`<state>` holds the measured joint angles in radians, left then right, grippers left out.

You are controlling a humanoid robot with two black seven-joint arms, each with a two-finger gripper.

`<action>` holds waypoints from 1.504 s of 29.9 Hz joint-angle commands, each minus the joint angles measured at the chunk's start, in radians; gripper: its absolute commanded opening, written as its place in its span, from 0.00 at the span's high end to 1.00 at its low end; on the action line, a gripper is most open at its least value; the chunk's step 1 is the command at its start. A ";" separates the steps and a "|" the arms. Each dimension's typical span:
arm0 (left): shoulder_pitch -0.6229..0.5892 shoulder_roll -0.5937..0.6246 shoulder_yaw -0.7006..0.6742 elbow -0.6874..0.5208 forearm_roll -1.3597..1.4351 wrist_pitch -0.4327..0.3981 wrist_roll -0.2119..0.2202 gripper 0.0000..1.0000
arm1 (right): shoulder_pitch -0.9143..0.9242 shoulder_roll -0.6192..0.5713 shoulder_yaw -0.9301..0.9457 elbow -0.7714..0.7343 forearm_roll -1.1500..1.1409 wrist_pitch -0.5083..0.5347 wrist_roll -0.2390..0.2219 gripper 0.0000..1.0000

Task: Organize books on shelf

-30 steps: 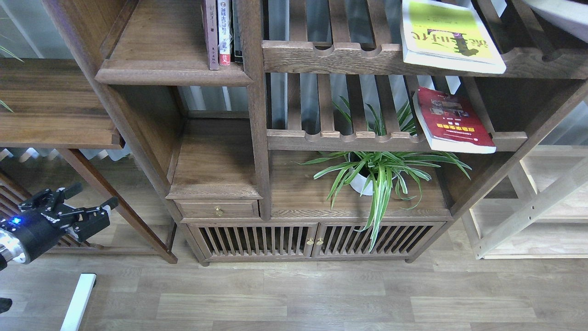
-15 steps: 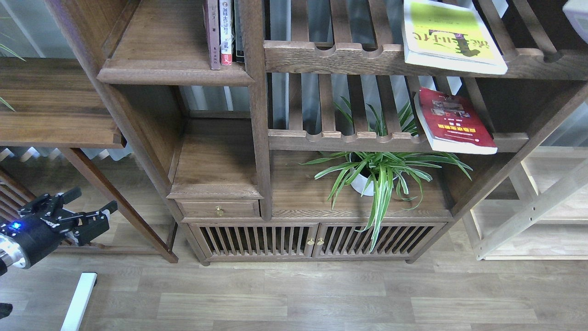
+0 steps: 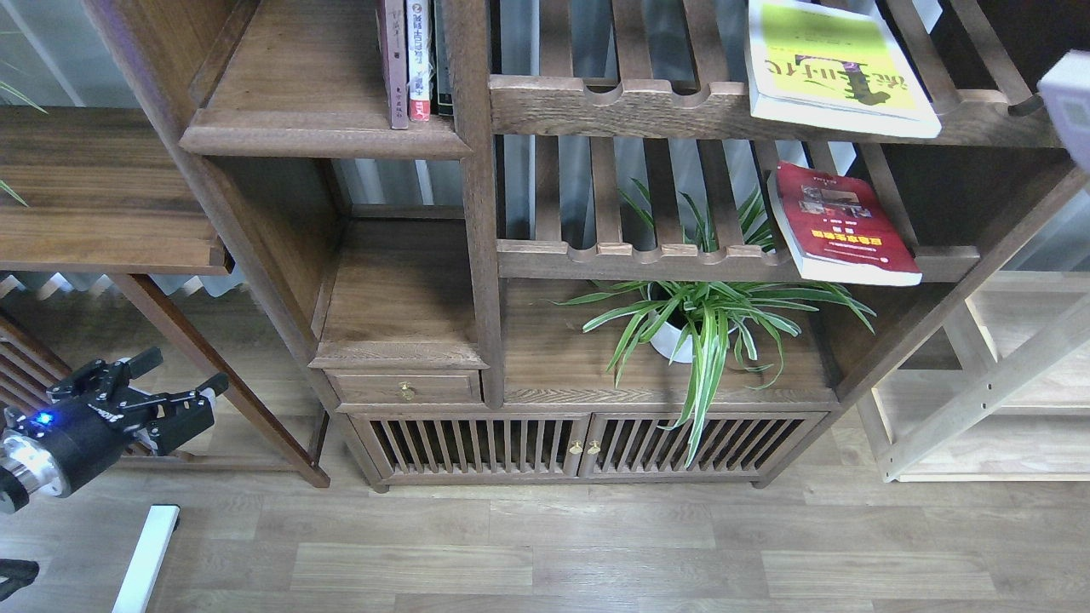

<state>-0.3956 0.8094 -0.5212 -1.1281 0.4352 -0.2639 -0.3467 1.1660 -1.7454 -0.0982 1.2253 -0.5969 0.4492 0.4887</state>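
From the head view, the change is at the far right edge: a pale book point(image 3: 1069, 106) now pokes into the picture up beside the top rack, where half a second ago only a corner showed higher up, and a second ago a larger pale shape lay across that corner. It seems to be carried, but nothing holding it can be seen, so I cannot say what the right gripper is doing; it is out of the picture. The left gripper point(image 3: 174, 383) hangs low at the left, over the floor, its two fingers spread apart and empty. It has crept a touch to the right since a second ago.

My guess is that the pale book is on its way to the shelf point(image 3: 315, 102), the solid dark board at upper left, where slim volumes point(image 3: 413, 60) already stand upright against the right post. The rest of that board is bare.

The yellow-green book point(image 3: 839, 68) lies flat on the top slatted rack point(image 3: 613, 98), overhanging its front rail. The red book point(image 3: 843, 226) lies tilted on the rack below, also overhanging. Neither has moved.

Below sit a spider plant point(image 3: 707, 319) in a white pot, a small drawer point(image 3: 404, 387) and slatted doors. The floor point(image 3: 596, 545) is grey-brown planks; a pale wood rack point(image 3: 988, 383) stands at the right.
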 commanded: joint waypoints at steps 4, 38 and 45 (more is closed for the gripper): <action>0.011 -0.030 0.006 0.021 0.008 -0.001 -0.002 0.00 | 0.003 0.000 -0.100 -0.010 0.000 -0.004 0.000 1.00; 0.084 -0.191 0.055 0.142 0.010 0.031 -0.009 0.00 | -0.273 0.463 -0.577 -0.254 0.150 -0.554 0.000 1.00; 0.078 -0.219 0.092 0.189 0.011 0.029 -0.005 0.00 | -0.485 0.639 -0.454 -0.384 0.141 -0.575 0.000 1.00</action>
<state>-0.3122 0.6021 -0.4557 -0.9618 0.4458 -0.2330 -0.3551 0.7718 -1.1858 -0.5982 0.8934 -0.4467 -0.1087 0.4887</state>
